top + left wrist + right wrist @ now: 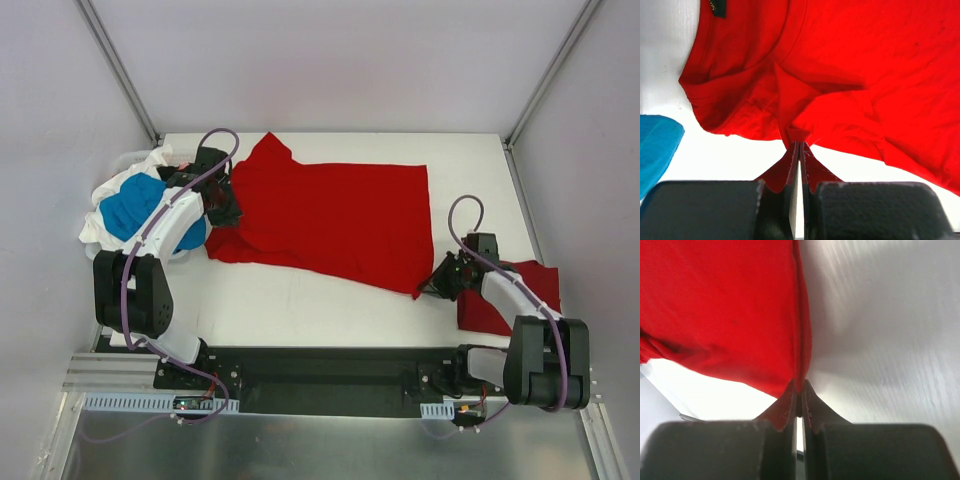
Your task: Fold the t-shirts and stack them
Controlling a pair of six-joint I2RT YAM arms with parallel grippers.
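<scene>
**A:** What fills the table (300, 310)?

**B:** Mostly one red t-shirt (330, 215), laid flat across the middle with its collar end to the left and its hem to the right.

**A:** And round it?

**B:** At the left edge there is a loose heap (125, 205) of blue and white shirts, not yet folded. At the right near corner lies a folded red square (525, 290) (the start of the stack, I'd judge). Both are kept to the sides so the middle is free for folding.

**A:** The grippers?

**B:** The left gripper (799, 145) is pressed together on a tuck of red cloth at the near edge, by the collar end. The right gripper (799, 386) pinches the near hem corner, with the fabric edge running straight into its closed jaws.

**A:** Why those two spots?

**B:** They are the two ends of one edge. Gripped there, that side could be lifted taut and carried over as a straight fold line.
</scene>
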